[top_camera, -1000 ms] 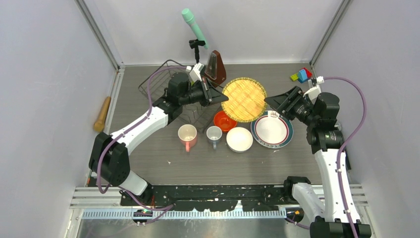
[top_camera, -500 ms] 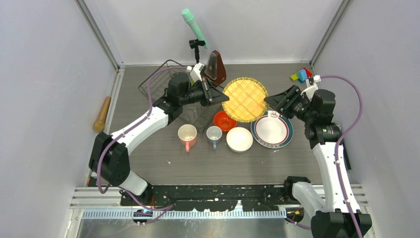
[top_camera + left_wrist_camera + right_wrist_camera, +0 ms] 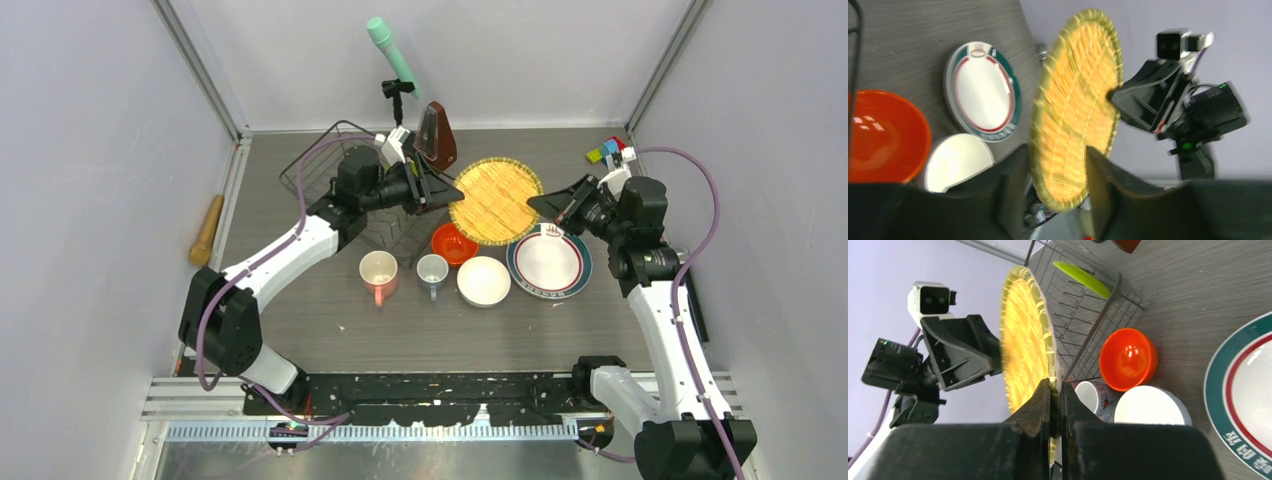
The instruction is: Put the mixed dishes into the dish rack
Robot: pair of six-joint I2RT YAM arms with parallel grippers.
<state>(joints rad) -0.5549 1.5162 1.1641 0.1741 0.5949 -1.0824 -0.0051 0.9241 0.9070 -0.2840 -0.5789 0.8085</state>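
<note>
— What do you have round the work area?

— You're boxed in by pale lilac-grey walls (image 3: 90, 150) on the left, back and right. Slanting aluminium posts (image 3: 200, 70) stand at the two far corners.

— And the surface?

— Your table top (image 3: 400, 330) is dark grey with a wood grain, lit softly and evenly. A slotted metal rail (image 3: 420, 400) runs along its near edge.

— Anything at the edges?

— You'll see a wooden roller (image 3: 207, 230) lying in the left gutter, off the table. A mint-green microphone (image 3: 390, 48) on a black stand rises at the back, with a dark brown wedge-shaped object (image 3: 437, 137) just beside it. Coloured blocks (image 3: 608, 151) sit in the far right corner.
</note>
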